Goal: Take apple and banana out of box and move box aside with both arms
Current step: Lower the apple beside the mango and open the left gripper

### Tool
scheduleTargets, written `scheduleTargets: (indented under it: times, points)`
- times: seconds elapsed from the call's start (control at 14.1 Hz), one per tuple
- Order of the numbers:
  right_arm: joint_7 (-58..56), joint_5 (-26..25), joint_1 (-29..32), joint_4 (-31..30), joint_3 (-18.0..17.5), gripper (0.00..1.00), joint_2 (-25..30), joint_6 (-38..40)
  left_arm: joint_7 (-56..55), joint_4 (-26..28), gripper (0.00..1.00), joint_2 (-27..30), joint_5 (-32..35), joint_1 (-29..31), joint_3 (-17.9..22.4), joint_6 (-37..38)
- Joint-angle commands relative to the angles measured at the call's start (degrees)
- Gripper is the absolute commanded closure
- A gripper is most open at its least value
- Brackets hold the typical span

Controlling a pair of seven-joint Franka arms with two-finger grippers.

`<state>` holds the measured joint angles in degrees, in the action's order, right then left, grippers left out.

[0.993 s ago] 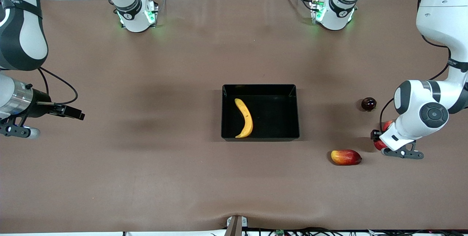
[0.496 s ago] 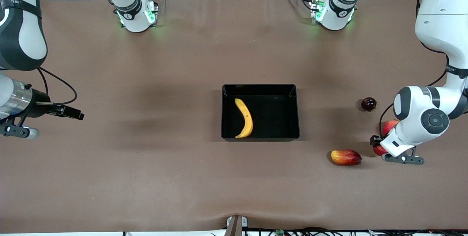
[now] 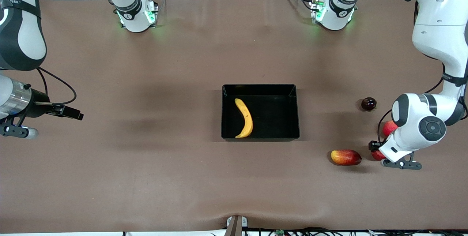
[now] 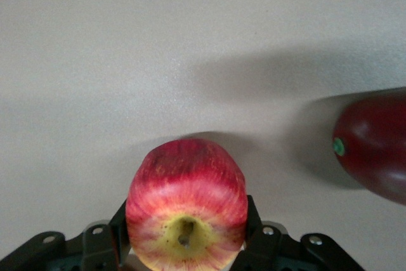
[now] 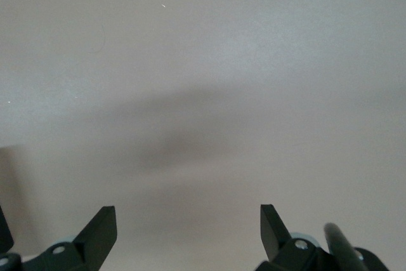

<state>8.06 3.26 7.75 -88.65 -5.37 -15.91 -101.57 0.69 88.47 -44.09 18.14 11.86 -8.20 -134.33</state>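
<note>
We see the box (image 3: 260, 112) mid-table, rigid but slick: grip opposite walls. Banana (image 3: 244, 118) inside, soft, take mid-curve. Left gripper (image 4: 185, 245) pinches the firm apple (image 4: 186, 204) just beside the mango-like fruit (image 3: 346, 157). Right gripper (image 5: 188, 226) waits spread over bare table.

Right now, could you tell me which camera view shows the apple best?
The left wrist view: the apple fills the foreground, stem dimple visible, clamped in the left gripper. The front view shows only a red sliver beneath the left arm's wrist. The right wrist view shows none of it.
</note>
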Motion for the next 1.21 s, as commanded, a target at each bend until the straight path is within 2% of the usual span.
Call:
scheduleTargets:
  times: [0.0,0.07,0.14,0.21,0.35,0.64,0.78,0.99,1.13]
  points:
    - [0.6,0.4,0.3,1.1,-0.2,0.0,-0.3,0.9,-0.6,-2.3,1.0,-1.8,-0.7,0.1,-0.2,0.0]
    - [0.6,0.4,0.3,1.1,-0.2,0.0,-0.3,0.9,-0.8,-2.4,1.0,-1.8,-0.8,0.1,-0.2,-0.1]
    - [0.6,0.3,0.3,1.1,-0.2,0.0,-0.3,0.8,-1.4,-2.4,0.6,-1.6,-0.8,-0.2,-0.2,-0.1]
    - [0.6,0.4,0.3,1.1,-0.2,0.0,-0.3,0.9,-2.7,-2.4,0.01,-1.1,-0.8,0.0,-0.2,0.0]
    - [0.6,0.4,0.3,1.2,-0.2,0.0,-0.3,0.9,-3.2,-2.3,0.0,1.6,-0.7,0.0,-1.1,0.8]
    - [0.6,0.3,0.3,1.2,-0.2,0.0,-0.3,0.9,-3.2,-1.7,0.0,9.4,-1.4,0.8,-3.8,10.6]
    - [0.6,0.4,0.3,1.2,-0.2,0.0,-0.3,0.9,-3.3,-1.4,0.0,13.0,-3.9,0.3,-4.5,15.0]
    - [0.6,0.4,0.4,1.2,-0.2,0.0,-0.3,0.8,-6.7,-1.3,0.0,16.7,-4.5,0.3,-9.3,20.8]
    - [0.6,0.4,0.3,1.2,-0.2,0.0,-0.3,0.8,-12.3,-1.3,0.0,17.8,-4.5,0.4,-14.6,23.5]
